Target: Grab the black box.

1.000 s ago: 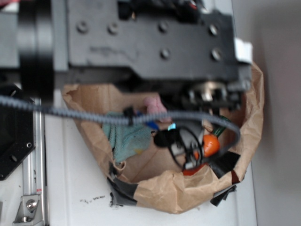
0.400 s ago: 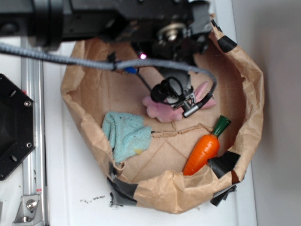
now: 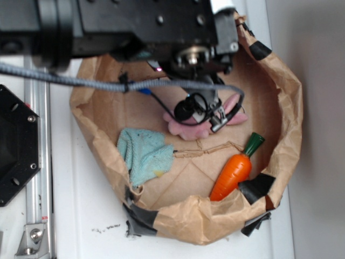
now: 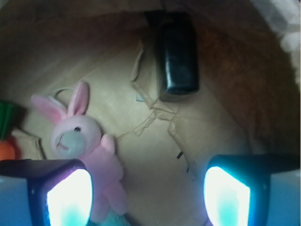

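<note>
With jaws wide, the gripper [image 4: 148, 188] should pass the bunny [image 4: 80, 141] and center over the box [image 4: 178, 56] before descending.

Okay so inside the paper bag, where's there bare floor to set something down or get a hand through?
Bare floor: between the blue cloth and the carrot, toward the taped front rim of the paper bag. In the wrist view, between the pink bunny and the black box, under the open gripper. Crowded: the bunny's spot, overhung by the arm.
</note>
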`<state>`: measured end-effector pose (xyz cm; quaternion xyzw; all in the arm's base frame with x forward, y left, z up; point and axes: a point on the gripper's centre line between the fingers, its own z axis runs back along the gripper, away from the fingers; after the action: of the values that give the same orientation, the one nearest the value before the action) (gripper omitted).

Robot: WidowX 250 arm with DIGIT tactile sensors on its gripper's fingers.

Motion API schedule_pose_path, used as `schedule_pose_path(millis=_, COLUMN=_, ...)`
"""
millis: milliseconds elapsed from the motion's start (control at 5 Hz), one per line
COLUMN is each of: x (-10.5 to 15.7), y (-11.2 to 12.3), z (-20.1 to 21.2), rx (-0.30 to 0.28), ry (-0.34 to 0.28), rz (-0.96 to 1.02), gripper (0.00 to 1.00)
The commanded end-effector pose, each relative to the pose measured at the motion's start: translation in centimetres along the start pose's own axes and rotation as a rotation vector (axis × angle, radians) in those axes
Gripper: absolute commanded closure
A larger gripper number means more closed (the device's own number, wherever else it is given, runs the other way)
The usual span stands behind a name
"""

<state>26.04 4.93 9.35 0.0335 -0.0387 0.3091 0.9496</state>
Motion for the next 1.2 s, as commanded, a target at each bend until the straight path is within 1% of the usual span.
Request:
schedule_pose_path(millis=0, x=1.3, y=-0.2, z=2.0, rx=-0.049, ry=-0.145, rz=-0.054, gripper=0.00)
schedule_pose_path(millis=200, x=2.7, y=-0.4, z=0.8, rx=-0.071, ry=-0.133, rz=-0.057, gripper=0.00)
schedule_pose_path(millis=400, x=3.6, y=-0.3, z=0.1, rx=-0.089, ry=-0.099, rz=-0.030, gripper=0.00)
schedule_pose_path(millis=1000, x=3.6, y=-0.3, z=0.1, rx=-0.089, ry=-0.099, rz=-0.030, gripper=0.00)
